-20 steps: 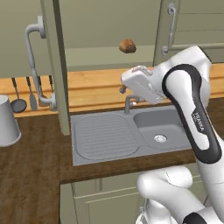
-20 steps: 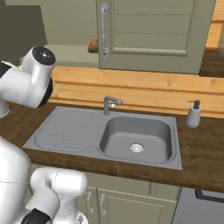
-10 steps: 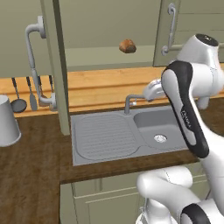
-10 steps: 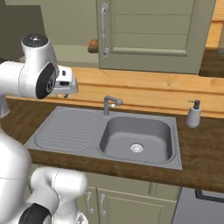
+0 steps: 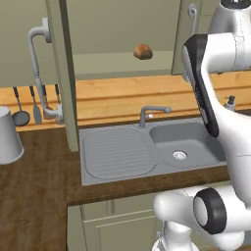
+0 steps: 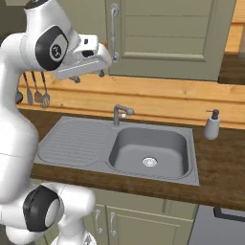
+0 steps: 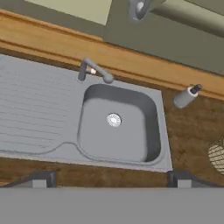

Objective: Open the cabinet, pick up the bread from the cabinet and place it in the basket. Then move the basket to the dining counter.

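Note:
The olive cabinet (image 5: 117, 29) stands open, its left door (image 5: 62, 73) swung out edge-on. Its right door (image 6: 167, 38) is closed, with the grey bar handle (image 6: 114, 24). The small brown bread (image 5: 142, 51) lies on the cabinet's shelf. My gripper (image 6: 88, 76) is open and empty. It points down above the sink, in front of the closed door and level with the wooden wall strip. In the hand view the gripper (image 7: 110, 179) looks down on the sink, and the wire basket (image 7: 217, 156) peeks in at the right edge on the worktop. The dining counter is out of view.
A grey sink (image 5: 147, 147) with faucet (image 5: 152, 112) is set in the dark worktop. A soap dispenser (image 6: 212, 125) stands to its right. Utensils (image 5: 29, 105) hang on the wooden backsplash and a white canister (image 5: 7, 142) stands at the left. Low olive base cabinets (image 6: 143, 220) run below.
My arm has lifted and the hand has risen from near the faucet to beside the closed cabinet door, turning to face down. The jaws stayed open. The bread has not moved.

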